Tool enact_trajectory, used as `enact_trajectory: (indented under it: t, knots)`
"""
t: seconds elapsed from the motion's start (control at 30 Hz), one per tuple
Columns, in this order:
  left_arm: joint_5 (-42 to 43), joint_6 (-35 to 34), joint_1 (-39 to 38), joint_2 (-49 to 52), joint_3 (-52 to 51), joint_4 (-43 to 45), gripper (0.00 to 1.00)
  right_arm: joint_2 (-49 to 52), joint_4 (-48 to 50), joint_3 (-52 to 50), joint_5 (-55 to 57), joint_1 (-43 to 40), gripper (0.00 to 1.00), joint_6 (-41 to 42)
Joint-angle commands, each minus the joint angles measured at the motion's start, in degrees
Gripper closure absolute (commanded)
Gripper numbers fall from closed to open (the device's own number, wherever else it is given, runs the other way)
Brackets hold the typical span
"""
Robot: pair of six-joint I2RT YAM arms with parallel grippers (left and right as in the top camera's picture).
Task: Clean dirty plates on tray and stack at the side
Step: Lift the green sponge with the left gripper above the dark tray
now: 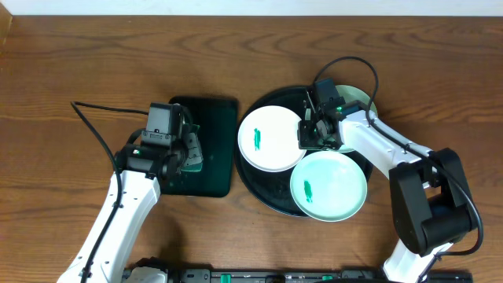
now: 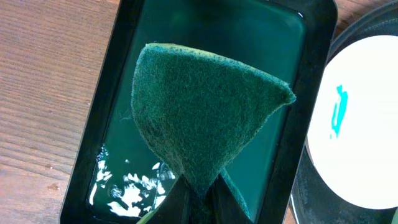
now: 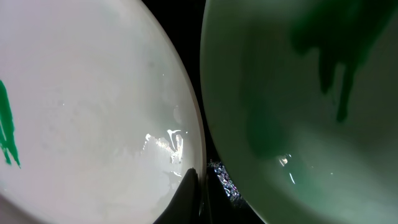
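Three plates lie on the round black tray. A white plate with a green smear is at the tray's left, and it also shows in the left wrist view. A mint plate with a smear is at the front. A third pale plate at the back is mostly hidden by my right arm. My right gripper is shut on the white plate's right rim, fingertips pinching it beside a mint plate. My left gripper is shut on a green scouring pad, fingertips.
A rectangular dark green tray lies left of the black tray, under my left gripper; its wet glossy floor shows in the left wrist view. Brown wooden table all around. A cable trails left of the left arm.
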Motion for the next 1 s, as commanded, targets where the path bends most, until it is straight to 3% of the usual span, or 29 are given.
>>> enact_trajectory:
  t: [0.0,0.97]
  knots:
    - [-0.48,1.31,-0.11,0.26,0.26,-0.04,0.93,0.50,0.11,-0.22,-0.07,0.55,0.99,-0.15]
    - [0.11,3.48,-0.11,0.26,0.26,0.02,0.93,0.50,0.20,-0.22,-0.07,0.55,0.99,-0.15]
